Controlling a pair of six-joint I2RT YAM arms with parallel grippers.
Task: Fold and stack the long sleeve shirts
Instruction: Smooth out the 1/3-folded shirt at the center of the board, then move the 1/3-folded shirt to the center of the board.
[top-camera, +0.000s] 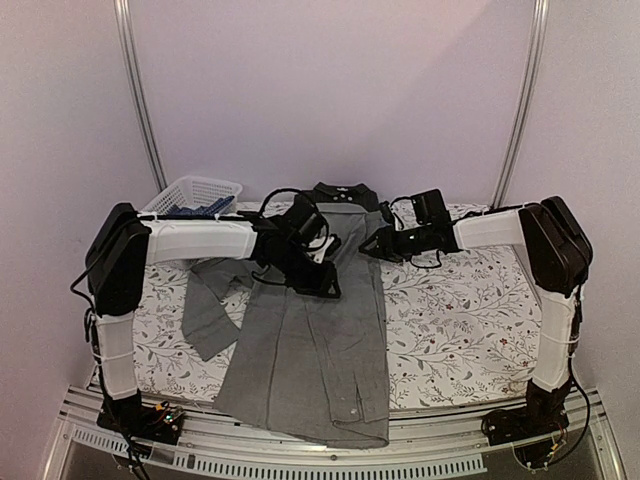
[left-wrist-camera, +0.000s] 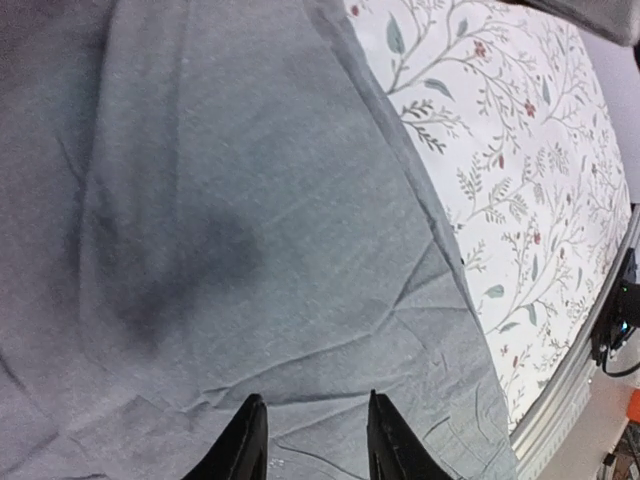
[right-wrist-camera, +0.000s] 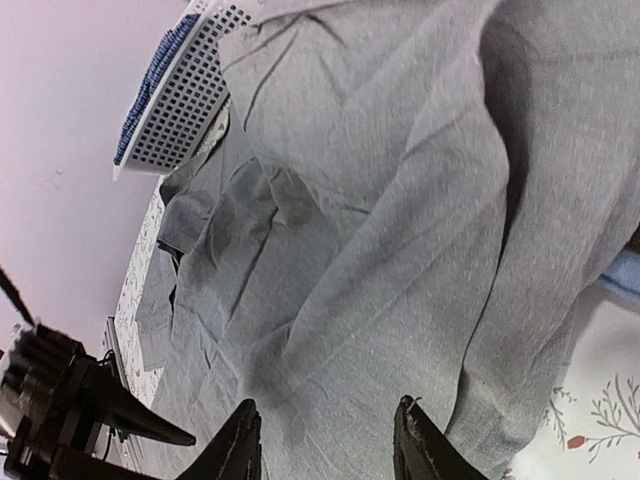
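Observation:
A mid-grey long sleeve shirt (top-camera: 320, 340) lies spread lengthwise on the floral-covered table (top-camera: 470, 320), hem at the near edge, one sleeve (top-camera: 208, 305) trailing to the left. A dark collar (top-camera: 341, 190) shows at its far end. At the right edge of the right wrist view a strip of light blue cloth (right-wrist-camera: 622, 272) peeks from under the grey shirt (right-wrist-camera: 400, 230). My left gripper (left-wrist-camera: 315, 397) hovers open over the grey cloth (left-wrist-camera: 250, 200), nothing between its fingers. My right gripper (right-wrist-camera: 328, 403) is open above the shirt's upper right side. Both grippers (top-camera: 328, 283) (top-camera: 372, 246) hang near the shirt's chest.
A white lattice basket (top-camera: 195, 194) holding blue cloth stands at the back left, also seen in the right wrist view as the basket (right-wrist-camera: 185, 85). The table's near edge has a metal rail (top-camera: 330, 455). Bare floral cover (left-wrist-camera: 520, 170) lies right of the shirt.

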